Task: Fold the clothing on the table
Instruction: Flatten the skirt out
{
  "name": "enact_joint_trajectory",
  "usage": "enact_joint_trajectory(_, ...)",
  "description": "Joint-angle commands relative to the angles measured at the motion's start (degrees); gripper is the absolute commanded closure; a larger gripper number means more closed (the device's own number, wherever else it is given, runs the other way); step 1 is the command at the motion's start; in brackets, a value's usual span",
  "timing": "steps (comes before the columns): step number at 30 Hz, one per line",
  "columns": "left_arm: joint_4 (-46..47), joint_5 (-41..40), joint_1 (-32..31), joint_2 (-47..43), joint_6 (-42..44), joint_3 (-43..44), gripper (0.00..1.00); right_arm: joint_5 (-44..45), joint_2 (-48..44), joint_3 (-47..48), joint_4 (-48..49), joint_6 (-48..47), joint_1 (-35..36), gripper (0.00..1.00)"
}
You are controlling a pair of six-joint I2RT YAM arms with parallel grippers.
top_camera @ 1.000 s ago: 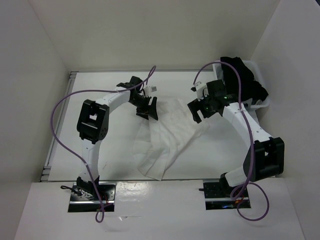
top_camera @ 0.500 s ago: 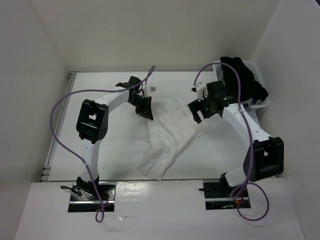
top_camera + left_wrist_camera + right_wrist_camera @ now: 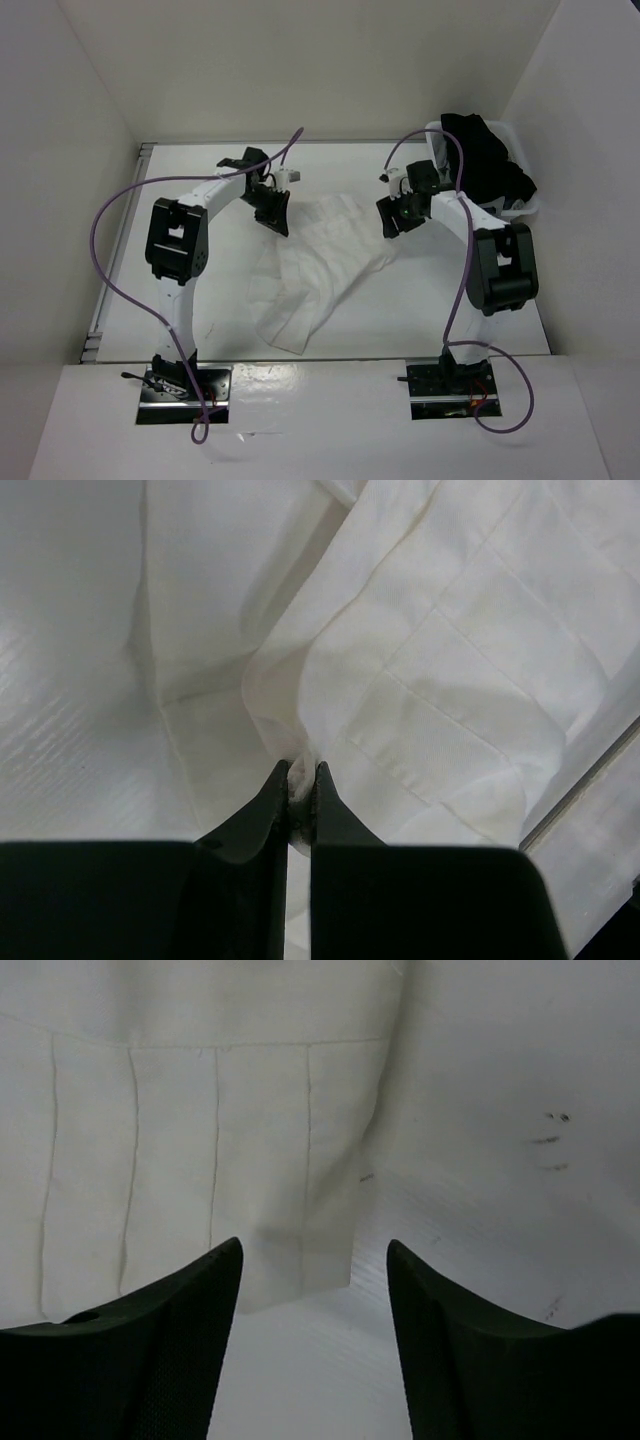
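White pleated skirt point(image 3: 318, 262) is laid rumpled on the middle of the table point(image 3: 400, 312), spread diagonally from the far-centre area down toward the near edge, its lowest tip close to the near edge, left of centre. Left gripper point(image 3: 300, 772) is closed tight, with a small fold of the skirt's edge pinched between the fingertips; fabric is drawn up into a ridge there, at the skirt's far left part. Right gripper point(image 3: 313, 1252) is held with jaws partly apart and nothing gripped; the skirt's hemmed corner with stitched pleat lines is seen between and just ahead of the fingers, with bare table to the right of it. That gripper is positioned at the skirt's far right edge. White basket point(image 3: 528, 207) is set at the far right corner, black garments point(image 3: 480, 150) heaped in it, apart from the skirt
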Motion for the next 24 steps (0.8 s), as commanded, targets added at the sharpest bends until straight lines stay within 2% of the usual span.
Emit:
enact_joint_trajectory(1,-2.0,-0.9,-0.3,-3.4,5.9,-1.2,0.98,-4.7,3.4,4.4,4.6,-0.4,-0.1,0.39)
enact_joint_trajectory(9,-0.8,-4.6,-0.3,-6.2,7.7,-5.4,0.98,-12.1,10.6,9.9,8.2,-0.4,-2.8,0.38)
enact_joint_trajectory(17,-0.3,-5.6,-0.3,-6.8,7.7,-6.5,0.98,-17.9,19.4,18.4,6.8,-1.0,-4.3,0.36)
enact_joint_trajectory(24,-0.3,-6.1,-0.8,-6.8,7.7,-6.5,0.98,-23.2,22.5,20.0,4.9,-2.0,-4.3,0.35)
